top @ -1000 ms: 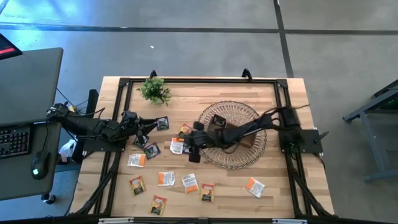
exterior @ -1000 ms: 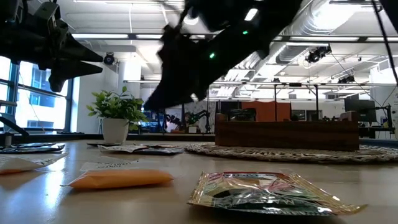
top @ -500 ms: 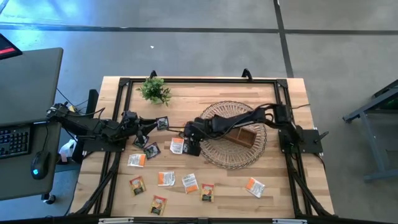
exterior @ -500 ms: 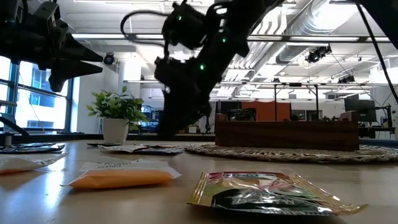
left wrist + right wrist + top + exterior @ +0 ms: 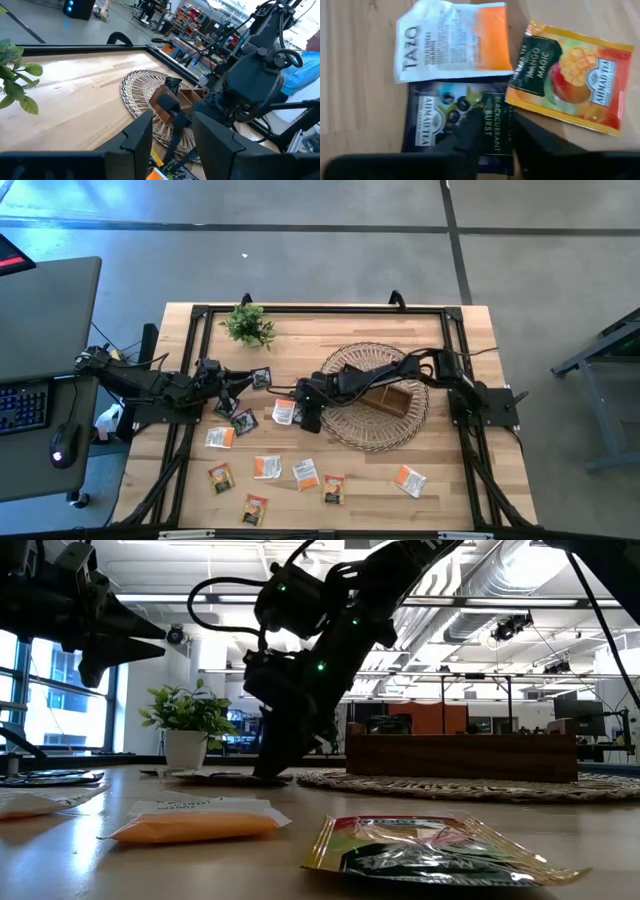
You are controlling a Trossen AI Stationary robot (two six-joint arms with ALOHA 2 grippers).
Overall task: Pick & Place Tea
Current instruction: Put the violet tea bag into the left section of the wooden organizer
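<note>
- Three tea packets lie bunched under the right tool [image 5: 487,132]: a black blackcurrant packet [image 5: 457,125], a white-and-orange packet [image 5: 452,42] beyond it, and a yellow mango packet [image 5: 567,80] just beside both (the mango one sits askew and overlaps the black one's corner).
- Seen from above, this cluster sits on the tabletop [image 5: 330,330] just off the wicker basket's [image 5: 375,395] rim, on the side toward the left arm, and the right arm reaches across the basket to get there.
- The right tool slants down at the blackcurrant packet; its two dark fingers [image 5: 467,135] straddle the packet's near edge with a narrow gap between them. Whether they already pinch the packet I cannot tell; nothing looks lifted.
- The packet lies flat, so I judge the coming move turns on the fingers catching that edge without dragging the two neighbours that touch it.
- The basket, with the wooden tray [image 5: 385,397] in it, lies just behind the right tool, back along its own arm.
- The left tool [image 5: 172,132] hovers near the black packets [image 5: 245,418] on its own side, jaws parted and holding nothing; other packets lie scattered toward the tabletop's front.
</note>
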